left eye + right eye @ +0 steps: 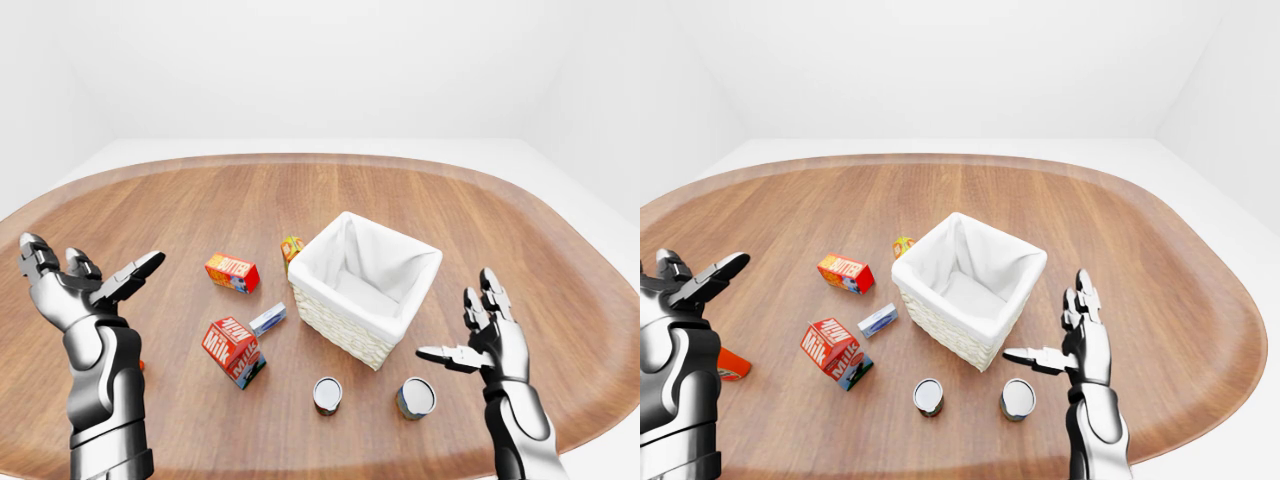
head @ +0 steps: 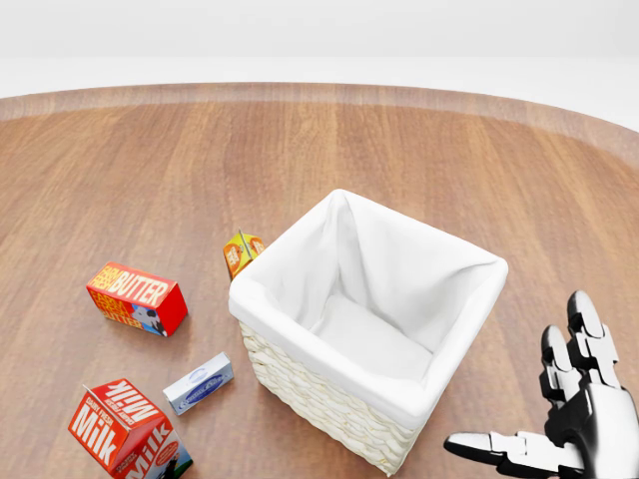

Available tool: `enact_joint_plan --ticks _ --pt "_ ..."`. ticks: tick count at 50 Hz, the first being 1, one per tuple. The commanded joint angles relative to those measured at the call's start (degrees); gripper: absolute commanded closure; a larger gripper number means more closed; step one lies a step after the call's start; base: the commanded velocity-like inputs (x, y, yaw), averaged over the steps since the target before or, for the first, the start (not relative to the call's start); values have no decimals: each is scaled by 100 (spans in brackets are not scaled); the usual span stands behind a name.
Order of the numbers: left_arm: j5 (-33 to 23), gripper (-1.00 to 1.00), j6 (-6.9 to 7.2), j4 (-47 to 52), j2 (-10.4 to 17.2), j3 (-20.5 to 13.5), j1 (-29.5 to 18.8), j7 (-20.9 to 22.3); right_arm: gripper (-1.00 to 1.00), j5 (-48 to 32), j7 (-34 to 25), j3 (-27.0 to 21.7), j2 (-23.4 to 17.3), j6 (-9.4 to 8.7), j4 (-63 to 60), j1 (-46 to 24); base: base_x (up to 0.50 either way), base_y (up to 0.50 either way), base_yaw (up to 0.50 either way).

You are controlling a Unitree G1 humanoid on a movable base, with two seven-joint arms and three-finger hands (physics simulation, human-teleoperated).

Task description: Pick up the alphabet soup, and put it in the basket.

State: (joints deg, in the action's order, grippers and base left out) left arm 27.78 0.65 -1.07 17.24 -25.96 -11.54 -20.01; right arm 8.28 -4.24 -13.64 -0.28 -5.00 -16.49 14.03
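Head view close above basket point(image 2: 290, 289); eye views wider

Bright, even, diffuse lighting; no single source evident. Sharp throughout, no motion blur, clean render. Only soft, faint shadows under the basket point(image 1: 364, 288) and cartons on the wooden table point(image 1: 560, 260). White liner near blown out, folds barely shaded. Mild specular sheen on both metal hands and the two can tops point(image 1: 327, 393). Eye views wide-angle: table edge bows toward the borders. White walls almost featureless.
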Motion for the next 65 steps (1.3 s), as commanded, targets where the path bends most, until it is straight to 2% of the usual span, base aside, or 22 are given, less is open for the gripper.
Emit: enact_joint_plan --ticks 1,5,6,9,12,16,22,23,25,28,32,37,65 --pt "-51 -100 -56 -75 -8 16 -12 10 -100 -78 -1031 -357 192 0 -534 571 0 0 0" --pt "-66 -100 -99 -140 -4 34 -31 11 -100 -38 -1564 -593 238 0 -607 714 0 0 0" --pt "-65 -100 -72 -82 -4 35 -8 1 -100 -120 -1923 -546 194 0 -636 861 0 0 0" --pt "-86 -100 -148 -196 -5 44 -40 33 -100 -365 -2321 -634 289 0 -696 1013 0 0 0" --pt "-94 -100 -84 -108 -9 54 6 31 -100 -475 -2543 -915 369 0 -573 1008 0 0 0" --pt "-102 -100 -55 -80 -17 34 13 37 -100 -923 -2875 -914 437 0 -541 1081 0 0 0" --pt "-127 -100 -100 -156 -22 45 -7 70 -100 -1405 -2965 -849 540 0 -397 1136 0 0 0" --pt "-129 -100 -110 -189 -19 47 -22 66 -100 -1593 -3090 -722 505 0 -343 1213 0 0 0" --pt "-122 -100 -104 -184 -15 51 -21 59 -100 -1720 -3034 -723 528 64 -327 1224 0 0 0" --pt "-139 -100 -148 -246 -11 67 -45 58 -100 -1772 -3196 -751 613 0 -651 1394 0 0 0" --pt "-158 -100 -153 -236 -14 78 -39 34 -100 -2056 -3504 -830 732 0 -971 1595 0 0 0" --pt "-159 -100 -164 -290 -18 86 -50 32 -100 -2458 -3576 -826 927 0 -1753 1587 0 0 0" --pt "-154 -100 -169 -295 -14 92 -49 29 -100 -2541 -3576 -898 1023 0 -1784 1538 0 0 0"
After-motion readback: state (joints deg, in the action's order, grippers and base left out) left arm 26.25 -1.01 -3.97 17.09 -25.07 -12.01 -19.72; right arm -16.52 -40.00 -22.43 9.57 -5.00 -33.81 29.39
